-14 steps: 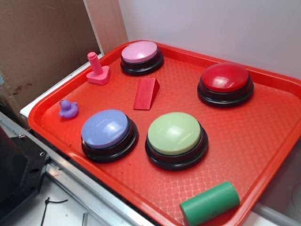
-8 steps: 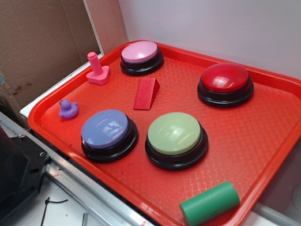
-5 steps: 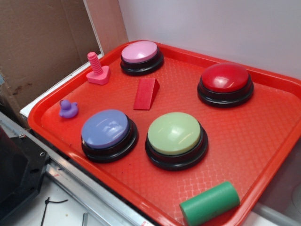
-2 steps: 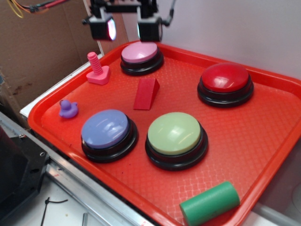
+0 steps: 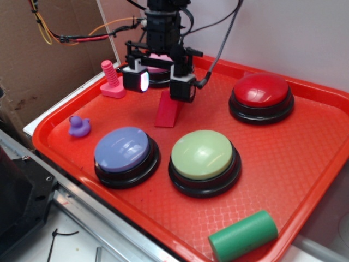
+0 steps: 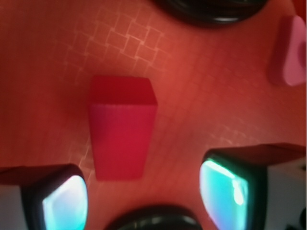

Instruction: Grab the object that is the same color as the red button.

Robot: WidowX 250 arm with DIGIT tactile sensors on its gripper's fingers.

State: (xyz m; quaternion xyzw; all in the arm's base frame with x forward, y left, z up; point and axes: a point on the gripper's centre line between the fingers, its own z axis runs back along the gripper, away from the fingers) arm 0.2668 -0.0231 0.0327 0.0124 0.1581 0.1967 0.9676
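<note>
The object, a small matte red wedge (image 5: 167,112) (image 6: 121,127), lies on the red tray (image 5: 305,158) left of centre. My gripper (image 5: 162,82) (image 6: 144,199) hangs above its far end, open, with the wedge just ahead of the gap between the two lit fingers (image 6: 64,201). Nothing is held. The red button (image 5: 260,90), a glossy dark red dome on a black base, stands at the back right of the tray, apart from the arm.
A pink screw toy (image 5: 113,81) (image 6: 289,50) stands at the tray's left edge. A pink button (image 5: 155,75) is mostly hidden behind the arm. Purple button (image 5: 123,150), green button (image 5: 203,155), purple duck (image 5: 79,126) and green cylinder (image 5: 243,234) sit nearer the front.
The arm came in from the top of the exterior view and has lowered, open, over the wedge. No object on the tray has moved.
</note>
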